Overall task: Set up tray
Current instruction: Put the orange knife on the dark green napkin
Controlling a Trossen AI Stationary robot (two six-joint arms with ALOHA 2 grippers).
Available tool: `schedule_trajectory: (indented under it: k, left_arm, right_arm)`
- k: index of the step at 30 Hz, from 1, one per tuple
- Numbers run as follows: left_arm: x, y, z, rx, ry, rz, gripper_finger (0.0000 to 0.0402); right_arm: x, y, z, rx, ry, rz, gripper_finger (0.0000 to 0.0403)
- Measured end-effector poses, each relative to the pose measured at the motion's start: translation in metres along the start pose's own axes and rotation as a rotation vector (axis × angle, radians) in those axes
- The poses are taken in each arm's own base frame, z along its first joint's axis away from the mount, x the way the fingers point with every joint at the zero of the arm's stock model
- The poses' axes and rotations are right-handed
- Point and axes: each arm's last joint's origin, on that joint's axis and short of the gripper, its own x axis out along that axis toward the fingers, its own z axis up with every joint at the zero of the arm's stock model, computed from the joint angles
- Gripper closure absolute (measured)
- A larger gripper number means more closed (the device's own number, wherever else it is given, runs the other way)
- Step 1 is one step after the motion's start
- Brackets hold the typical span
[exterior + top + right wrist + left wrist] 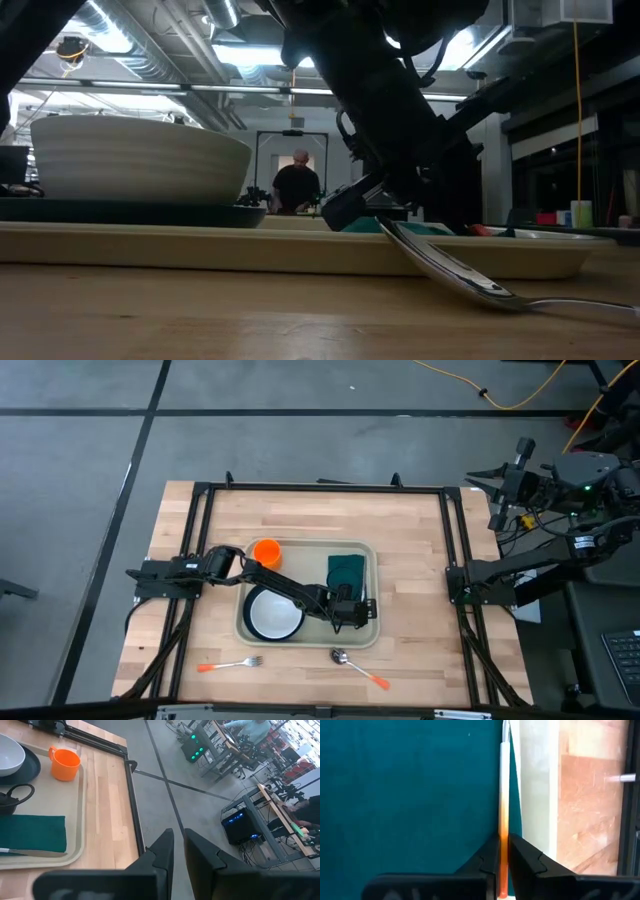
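Note:
The pale beige tray [305, 643] lies mid-table. It carries an orange cup [266, 550], a white bowl [273, 614] on a dark teal plate, and a dark green napkin [346, 568]. My left gripper [345, 612] reaches over the napkin's near end and is shut on a thin utensil [503, 780] with an orange handle. That utensil runs along the napkin [410, 795] beside the tray's right rim [535, 785]. My right gripper [179, 840] waits off the table's far right corner, fingers nearly together, holding nothing. My left gripper [503, 855] pinches the utensil's orange handle [503, 827] between its two fingers, coming from above. The pale shaft runs straight out ahead of the fingers over the napkin's right edge. I cannot tell whether it rests on the napkin or hangs just above it.
A fork [230, 663] and a spoon [358, 665], both orange-handled, lie on the wood between the tray and the near edge; the spoon [450, 275] rises toward the tray rim in the low view. A black frame borders the table. A person [298, 185] stands far behind.

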Motion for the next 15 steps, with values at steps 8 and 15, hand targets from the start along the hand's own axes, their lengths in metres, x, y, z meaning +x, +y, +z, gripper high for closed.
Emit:
schedule_trajectory:
  k: [8,15]
  left_arm:
    - [-0.0002,0.0011,-0.0001,0.002,-0.01,0.009,0.0395]
    - [-0.0016,0.0033,-0.0029,-0.005,-0.038,0.019,0.0396]
  right_arm:
    - [0.0,0.0,0.0,0.0,0.0,0.0,0.0353]
    - [0.0003,0.0001,0.0002,0.0,0.001,0.0,0.0353]
